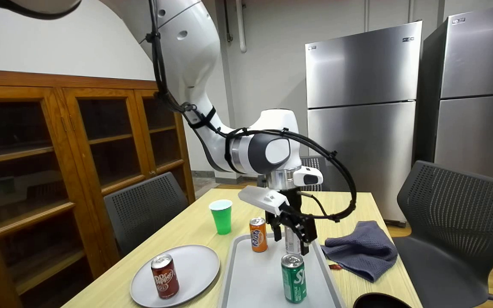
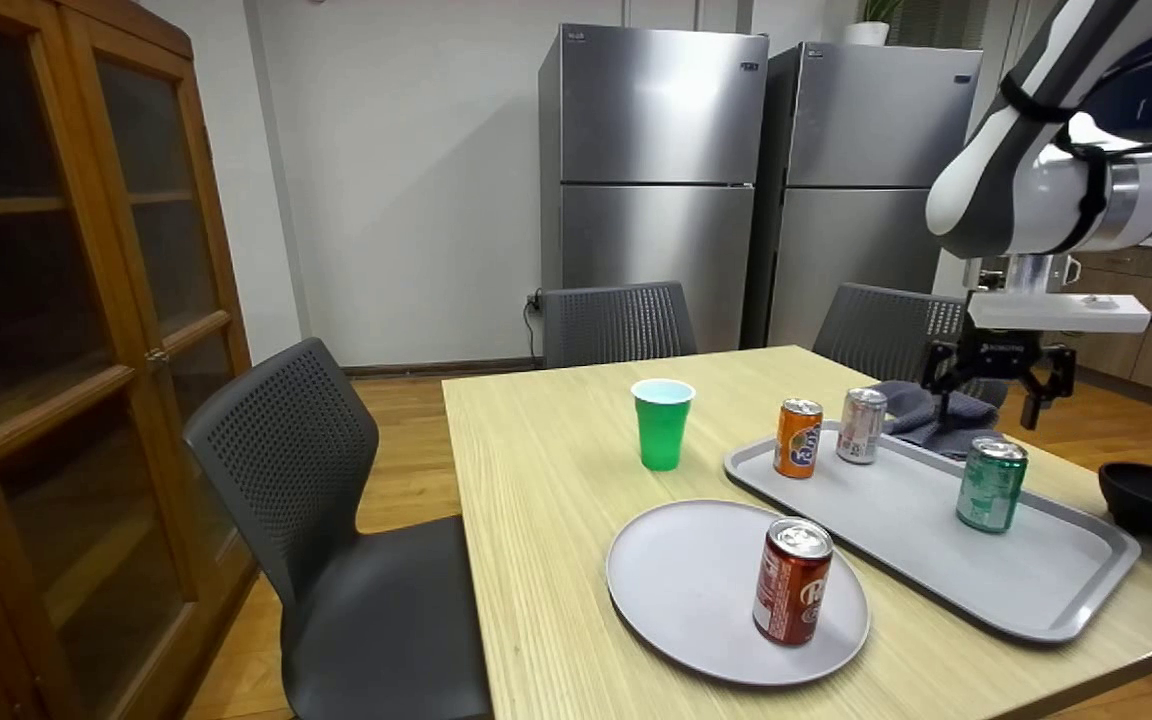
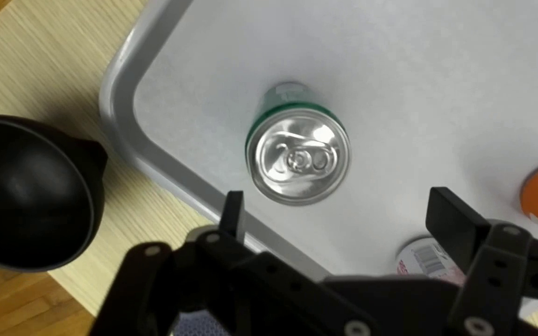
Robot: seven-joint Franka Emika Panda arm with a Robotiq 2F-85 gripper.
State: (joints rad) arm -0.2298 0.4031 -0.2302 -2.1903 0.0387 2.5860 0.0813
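Gripper (image 2: 988, 408): we saw its fingers spread wide above the gray tray (image 3: 390, 93), with nothing held between them.
Green can (image 3: 298, 156): we found it upright on the tray, below the gripper and slightly ahead of the fingertips in the wrist view, touching neither finger.
Silver can (image 2: 861, 428): we saw it on the same tray, partly hidden by one finger in the wrist view.
Orange can (image 2: 797, 438): we saw it farther out past that finger, near the silver one.
Black bowl (image 3: 26, 196): we saw it off the tray, out beyond the opposite finger.
Dark red can (image 2: 793, 585): it stood on the round plate (image 2: 676, 560), well apart from the gripper.
Hover by the can: we judged the gripper to be poised near the green can, but whether approaching or leaving it we could not tell.
Path to the can: in our judgement, a grasp would have called for centring the spread fingers over it and lowering evenly, keeping clear of the silver can.
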